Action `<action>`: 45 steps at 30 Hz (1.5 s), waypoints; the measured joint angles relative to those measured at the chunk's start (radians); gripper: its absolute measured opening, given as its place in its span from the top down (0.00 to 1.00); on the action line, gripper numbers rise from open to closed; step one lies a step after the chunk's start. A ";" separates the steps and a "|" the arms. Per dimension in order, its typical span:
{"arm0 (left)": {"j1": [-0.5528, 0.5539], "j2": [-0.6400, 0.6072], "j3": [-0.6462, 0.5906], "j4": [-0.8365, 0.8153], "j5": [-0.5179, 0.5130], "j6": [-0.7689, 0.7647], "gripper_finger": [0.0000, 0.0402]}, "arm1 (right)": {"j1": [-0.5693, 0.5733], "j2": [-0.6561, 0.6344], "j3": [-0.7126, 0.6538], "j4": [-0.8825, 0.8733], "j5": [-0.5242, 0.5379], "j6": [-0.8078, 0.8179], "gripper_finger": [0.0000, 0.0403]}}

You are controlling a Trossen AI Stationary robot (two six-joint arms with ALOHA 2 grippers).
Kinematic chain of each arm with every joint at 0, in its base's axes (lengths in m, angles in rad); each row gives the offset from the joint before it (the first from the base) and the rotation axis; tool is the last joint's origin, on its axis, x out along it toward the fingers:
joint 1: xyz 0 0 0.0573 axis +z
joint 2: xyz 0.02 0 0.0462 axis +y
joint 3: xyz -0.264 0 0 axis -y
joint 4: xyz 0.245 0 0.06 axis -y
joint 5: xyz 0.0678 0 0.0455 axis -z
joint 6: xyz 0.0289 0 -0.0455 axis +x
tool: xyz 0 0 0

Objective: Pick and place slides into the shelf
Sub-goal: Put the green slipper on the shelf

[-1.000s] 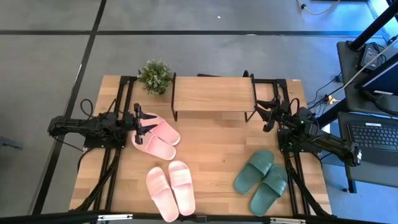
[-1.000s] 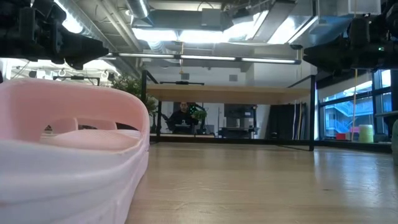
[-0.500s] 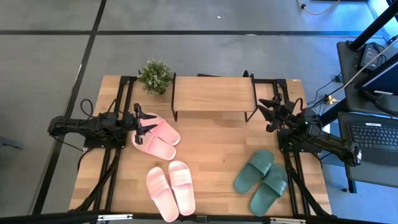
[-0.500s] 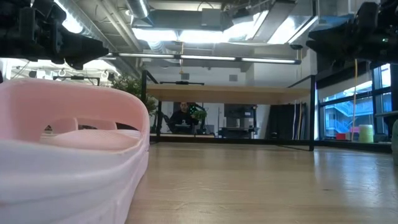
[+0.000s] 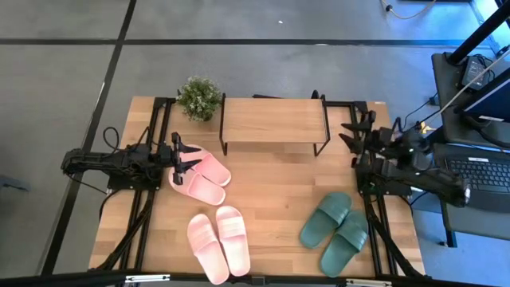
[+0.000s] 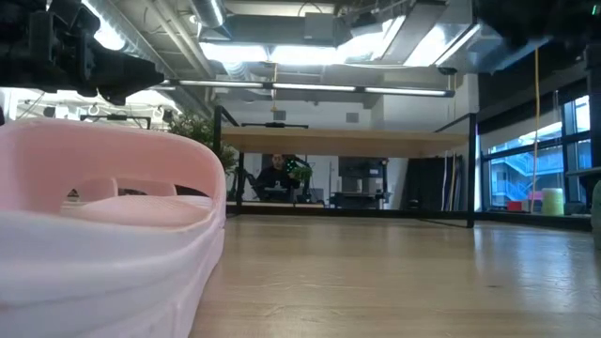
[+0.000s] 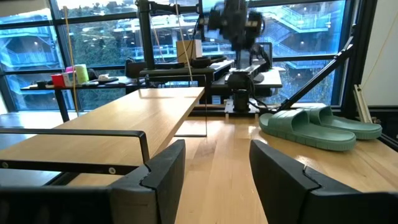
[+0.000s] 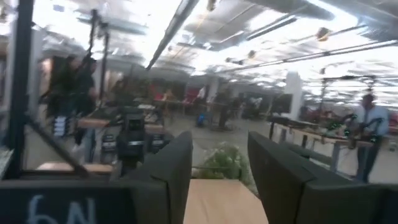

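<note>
hovering claws over six slides on the desk, shelf board bare

looking down from the high view, the left claw (image 5: 194, 164) hangs with its fingers parted over the upper pink pair (image 5: 202, 178), holding nothing; the right claw (image 5: 351, 133) sits up by the shelf (image 5: 273, 120) at its right end, well apart from the green pair (image 5: 335, 231), fingers spread and holding nothing. a second pink pair (image 5: 219, 243) lies near the front edge of the desk (image 5: 275, 207), and a potted plant (image 5: 198, 97) stands just left of the shelf. counted: four pink slides, two green. low view: one pink slide (image 6: 103, 235) fills the near left. left wrist view: parted fingers (image 7: 158, 171) frame the green pair (image 7: 317, 126) far across the desk. right wrist view: parted fingers (image 8: 171, 165) frame the plant (image 8: 227, 160).
</note>
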 joint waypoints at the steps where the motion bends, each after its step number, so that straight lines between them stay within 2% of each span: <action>1: 0.000 0.000 0.000 0.000 0.000 0.000 0.57 | 0.019 0.033 0.054 -0.052 0.000 -0.018 0.61; 10: 0.000 0.000 0.000 -0.002 0.000 0.000 0.57 | 0.211 0.437 0.466 -0.415 0.013 -0.051 0.61; 18: 0.000 0.000 0.000 -0.002 0.000 0.000 0.57 | 0.370 0.773 0.754 -0.733 0.196 0.000 0.61; 21: 0.000 0.000 0.000 -0.001 0.000 0.000 0.57 | 0.435 0.877 0.857 -0.903 0.240 0.145 0.61; 28: 0.000 0.000 0.000 -0.001 0.000 0.000 0.57 | 0.586 1.072 0.983 -1.336 0.254 0.687 0.61; 32: 0.000 0.000 0.000 -0.001 0.000 0.012 0.57 | 0.687 1.157 0.989 -1.495 0.149 1.001 0.61; 36: 0.000 0.000 0.000 -0.001 -0.001 0.032 0.57 | 0.806 1.231 0.989 -1.528 0.042 1.256 0.61; 41: 0.000 0.000 0.000 -0.001 -0.008 0.033 0.57 | 0.949 1.318 0.989 -1.511 -0.010 1.532 0.61; 45: 0.000 0.000 0.000 -0.001 -0.063 0.034 0.57 | 1.052 1.385 0.989 -1.490 -0.025 1.644 0.61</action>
